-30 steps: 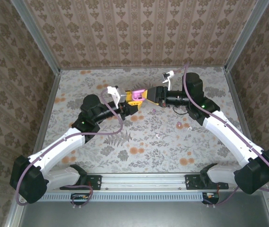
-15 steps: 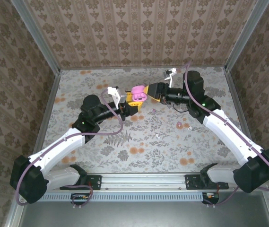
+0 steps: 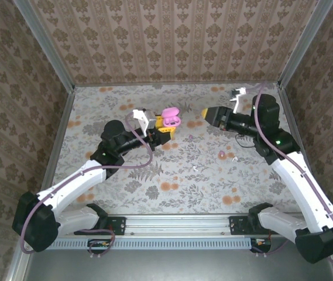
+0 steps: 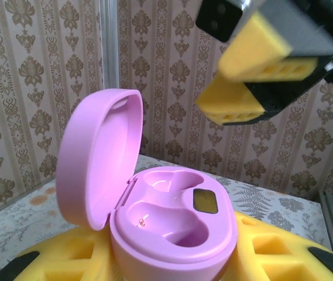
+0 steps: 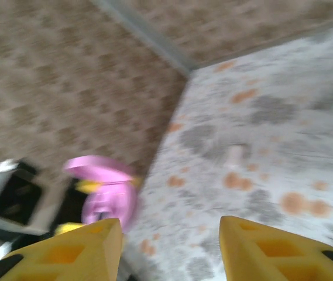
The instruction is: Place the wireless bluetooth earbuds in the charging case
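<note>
Top view: the right claw (image 3: 206, 113) has pulled back from the charging case (image 3: 170, 116) it touched before. The left claw (image 3: 165, 125) is clamped on the case. The tiny earbuds (image 3: 222, 154) lie on the flowery table (image 3: 178, 181), far below the right claw.

Left wrist: the case is smooth, round and pink. Its lid (image 4: 96, 152) is now up.

Right wrist: it is blurry. The right claw's yellow fingers (image 5: 67, 252) are apart, holding nothing.

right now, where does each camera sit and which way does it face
top: above and behind, looking down on the table; left arm and right arm show
left wrist: looks along the left fingers at the open case they hold; right fingers above
right wrist: blurred, faces across the table to the case; own fingers at bottom
shared: the case, in all three
</note>
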Robot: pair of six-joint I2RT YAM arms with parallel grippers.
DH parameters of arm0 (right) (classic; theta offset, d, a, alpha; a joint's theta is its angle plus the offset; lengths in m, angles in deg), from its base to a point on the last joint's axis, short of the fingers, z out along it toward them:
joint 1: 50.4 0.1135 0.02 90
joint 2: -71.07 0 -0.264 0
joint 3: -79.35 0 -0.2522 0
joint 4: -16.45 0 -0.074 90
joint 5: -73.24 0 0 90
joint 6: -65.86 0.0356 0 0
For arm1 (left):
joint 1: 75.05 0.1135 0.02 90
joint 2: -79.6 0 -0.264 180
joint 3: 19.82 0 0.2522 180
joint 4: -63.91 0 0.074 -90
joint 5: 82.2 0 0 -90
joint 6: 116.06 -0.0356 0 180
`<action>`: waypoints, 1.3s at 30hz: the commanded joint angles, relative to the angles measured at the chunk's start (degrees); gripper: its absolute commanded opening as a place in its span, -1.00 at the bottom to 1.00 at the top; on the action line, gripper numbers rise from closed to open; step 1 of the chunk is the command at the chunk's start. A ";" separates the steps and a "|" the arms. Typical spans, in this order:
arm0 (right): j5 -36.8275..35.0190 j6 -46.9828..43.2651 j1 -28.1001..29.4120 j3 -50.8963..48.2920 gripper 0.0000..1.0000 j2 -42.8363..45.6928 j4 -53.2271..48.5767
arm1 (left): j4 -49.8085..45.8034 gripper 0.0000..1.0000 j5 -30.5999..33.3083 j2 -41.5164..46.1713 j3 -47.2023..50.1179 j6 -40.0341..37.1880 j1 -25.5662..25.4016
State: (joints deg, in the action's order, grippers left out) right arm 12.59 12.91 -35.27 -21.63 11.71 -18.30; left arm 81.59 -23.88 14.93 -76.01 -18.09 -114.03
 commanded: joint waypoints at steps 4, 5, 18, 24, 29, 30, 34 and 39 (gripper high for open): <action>-16.97 -13.59 -8.66 -6.06 -0.16 -4.04 -22.73 | 3.50 -0.22 0.66 1.71 1.93 1.79 -0.52; -17.23 -14.02 -10.04 -6.85 -0.17 -5.63 -23.89 | 3.42 -0.22 0.66 1.85 2.06 1.79 -0.57; -13.56 -17.49 -12.32 -8.39 -0.33 -27.23 -20.26 | 3.72 -0.22 0.57 1.65 2.10 1.53 -0.65; -11.03 -18.24 -12.32 -6.22 -0.33 -34.40 -17.43 | 3.58 -0.22 0.77 1.30 1.82 1.18 -0.64; -12.47 -18.46 -12.32 -2.65 -0.27 -39.74 -17.10 | 2.89 -0.23 0.66 1.38 1.28 1.02 -0.65; -12.34 -18.47 -12.32 -2.13 -0.26 -40.57 -16.99 | 2.63 -0.23 0.57 1.49 1.20 0.95 -0.66; -10.38 -19.88 -12.32 0.35 -0.26 -44.27 -17.89 | 1.99 -0.22 1.00 2.06 1.35 0.74 -0.70; -9.63 -20.71 -11.80 1.21 -0.27 -46.47 -19.08 | 1.53 -0.23 1.05 2.44 1.33 0.56 -0.66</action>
State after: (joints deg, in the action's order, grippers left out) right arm 1.70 -6.32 -47.51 -21.46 -33.77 -35.13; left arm 82.68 -23.18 15.83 -74.02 -17.04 -114.10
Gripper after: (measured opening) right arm 0.365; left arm 0.391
